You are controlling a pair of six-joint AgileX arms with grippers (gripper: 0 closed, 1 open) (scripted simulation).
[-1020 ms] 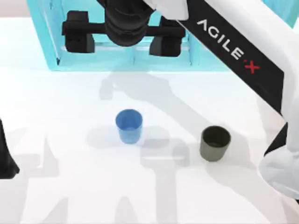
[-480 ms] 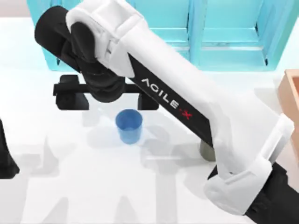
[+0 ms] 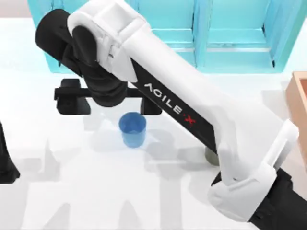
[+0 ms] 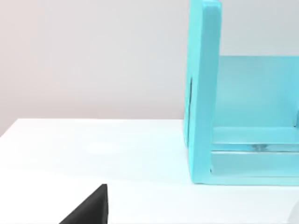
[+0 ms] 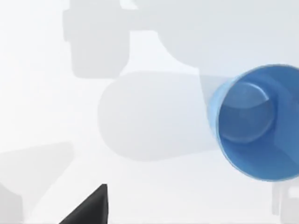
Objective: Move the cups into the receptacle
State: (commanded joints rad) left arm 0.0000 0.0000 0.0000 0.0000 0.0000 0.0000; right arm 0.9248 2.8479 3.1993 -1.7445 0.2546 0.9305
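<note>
Blue cup [image 3: 132, 129] upright below spread right gripper [image 3: 109, 99]; olive cup [image 3: 210, 155] mostly hidden.

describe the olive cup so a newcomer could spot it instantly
Start at the light-blue shelf unit along the table's far edge, then follow the right arm's white link toward the table's right side. The olive-grey cup peeks out beneath it, right of the fully exposed blue cup.
</note>
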